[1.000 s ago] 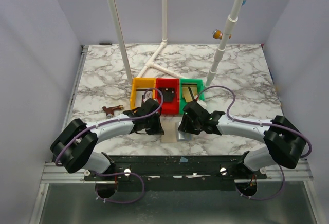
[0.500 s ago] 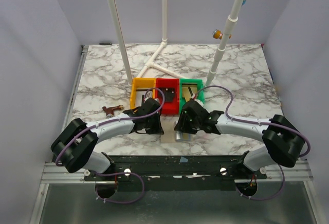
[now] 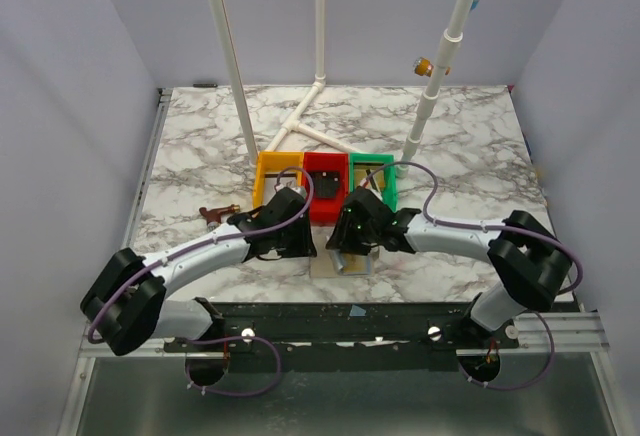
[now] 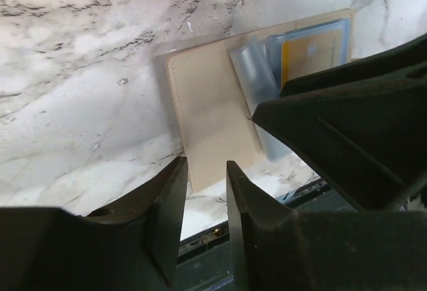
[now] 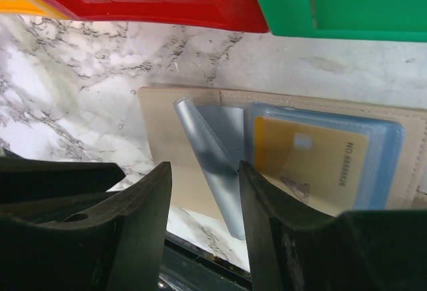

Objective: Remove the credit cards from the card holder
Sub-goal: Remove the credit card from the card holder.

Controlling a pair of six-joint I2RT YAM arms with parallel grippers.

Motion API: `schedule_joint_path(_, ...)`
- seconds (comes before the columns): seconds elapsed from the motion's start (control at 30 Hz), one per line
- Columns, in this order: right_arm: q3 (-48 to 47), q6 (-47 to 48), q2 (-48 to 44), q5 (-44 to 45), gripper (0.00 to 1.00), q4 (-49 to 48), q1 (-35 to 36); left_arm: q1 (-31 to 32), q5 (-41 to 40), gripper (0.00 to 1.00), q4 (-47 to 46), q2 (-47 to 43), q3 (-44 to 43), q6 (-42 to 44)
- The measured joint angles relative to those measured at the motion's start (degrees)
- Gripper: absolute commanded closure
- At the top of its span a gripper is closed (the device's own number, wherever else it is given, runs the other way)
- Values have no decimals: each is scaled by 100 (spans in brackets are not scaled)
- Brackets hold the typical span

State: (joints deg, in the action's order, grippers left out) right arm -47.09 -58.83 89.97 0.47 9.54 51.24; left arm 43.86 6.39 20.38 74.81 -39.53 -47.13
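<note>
The card holder (image 4: 213,124) is being left open at the middle of the table's (image 3: 200,156) near edge, with the gold card (image 5: 313,164) tucked inside. The left gripper (image 4: 203,167), shut before, is being opened a little on nothing. The right gripper (image 5: 203,167), half open and empty, is being brought over it, likely for a pull.

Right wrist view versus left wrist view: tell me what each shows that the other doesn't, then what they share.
Only the right wrist view: the rims of the red tray and green tray, the right gripper with jaws apart, and the printed number on the gold card. Only the left wrist view: the left gripper, jaws apart above the holder's near edge, and a black bulk hiding part of the card. Both: the open card holder lying on the marble table, gold card in its sleeve.
</note>
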Motion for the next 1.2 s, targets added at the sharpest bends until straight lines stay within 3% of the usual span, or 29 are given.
schedule_joint_path(0.47, -149, -61, 435, -542, 53, -400, 0, -2, -282, 70, 564, -868, 0, 68)
schedule_joint_path(1.2, -151, -304, 413, -879, 53, -748, 0, -2, -116, 71, 544, -887, -103, 197)
